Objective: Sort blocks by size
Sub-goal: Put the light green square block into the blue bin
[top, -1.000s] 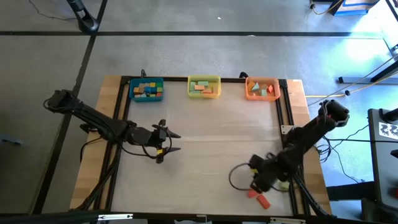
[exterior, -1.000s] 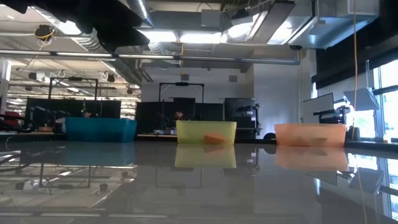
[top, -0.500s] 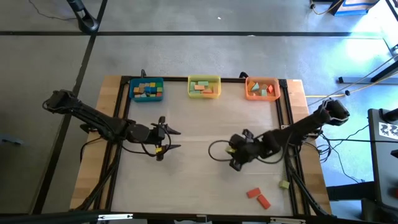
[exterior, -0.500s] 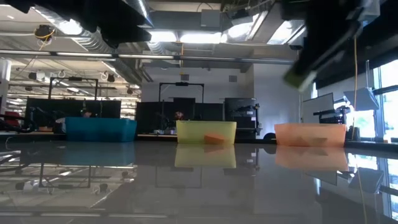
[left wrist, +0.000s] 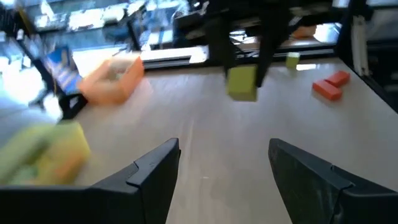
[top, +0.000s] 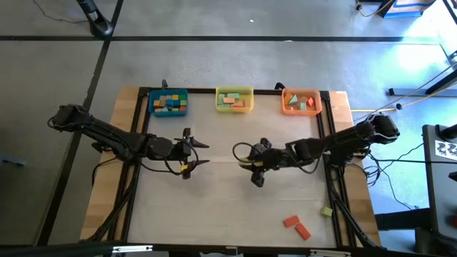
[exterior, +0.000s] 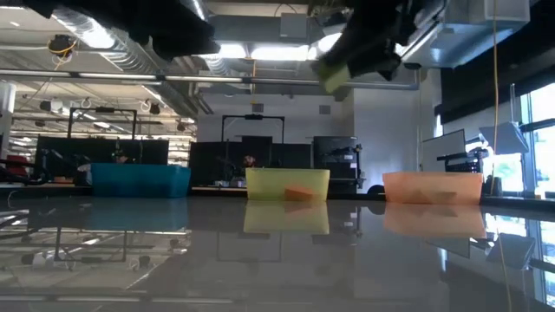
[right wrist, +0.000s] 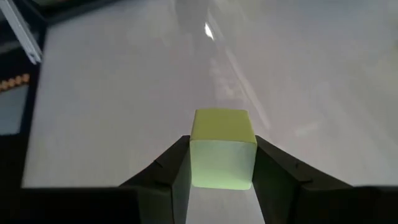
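Note:
My right gripper (top: pixel 251 170) is over the middle of the table, shut on a yellow-green cube (right wrist: pixel 222 148), which also shows in the left wrist view (left wrist: pixel 241 83) and the low view (exterior: pixel 329 74). My left gripper (top: pixel 200 154) is open and empty, left of the middle and facing the right gripper. Two red-orange blocks (top: pixel 295 225) and a small yellow-green block (top: pixel 326 211) lie flat on the table near its near right corner. Several blocks lie in the blue bin (top: pixel 169 103), the yellow bin (top: pixel 234 99) and the orange bin (top: pixel 300 101). My right gripper pinches the cube by two opposite side faces (right wrist: pixel 195 155) between its two fingers (right wrist: pixel 177 168). In the left wrist view the fingers (left wrist: pixel 217 43) come down from above. The cube sits at their free ends, lifted clear of the table.
The three bins stand in a row along the table's far edge. A dark frame rail (top: pixel 325 135) runs along the right side. The middle of the tabletop (top: pixel 235 200) between the grippers and the near edge is bare and whitish-grey.
My right gripper has gone from the near right corner, beside the loose blocks, toward the table's middle and far edge, carrying the yellow-green cube lifted clear. The two red-orange blocks and the small yellow-green block stay where they were. My left gripper has drifted slightly toward the right.

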